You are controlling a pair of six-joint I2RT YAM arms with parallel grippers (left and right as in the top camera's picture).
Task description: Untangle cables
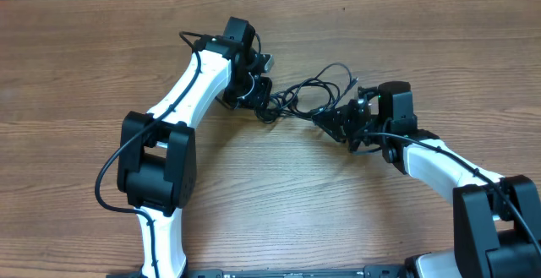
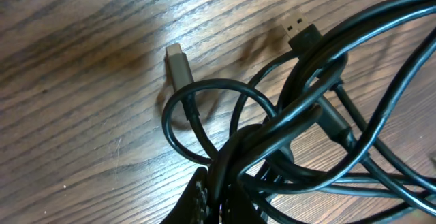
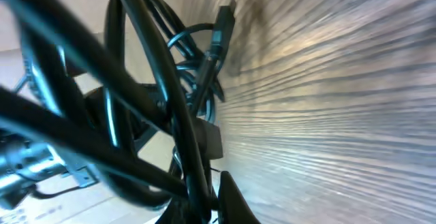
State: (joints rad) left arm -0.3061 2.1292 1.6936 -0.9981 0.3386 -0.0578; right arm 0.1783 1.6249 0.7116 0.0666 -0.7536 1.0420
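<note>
Two arms [image 1: 190, 84] [image 1: 439, 161]; two claws [image 1: 256, 92] [image 1: 328, 119]; one tangle of cables [image 2: 300, 118]; two plug ends [image 2: 178, 64] [image 2: 300, 28] showing.

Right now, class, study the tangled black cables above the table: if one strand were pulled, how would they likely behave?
Probably floppy: the cables hang in loose curved loops, holding no shape. Likely to drag along as one clump, since strands cross and wrap through each other. Probably light, judging by the thin cords and small plug.

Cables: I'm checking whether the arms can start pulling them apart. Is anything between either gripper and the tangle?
Nothing visible. The left gripper and the right gripper are each shut on the cables, at opposite ends of the tangle, which hangs above the table between them.
</note>
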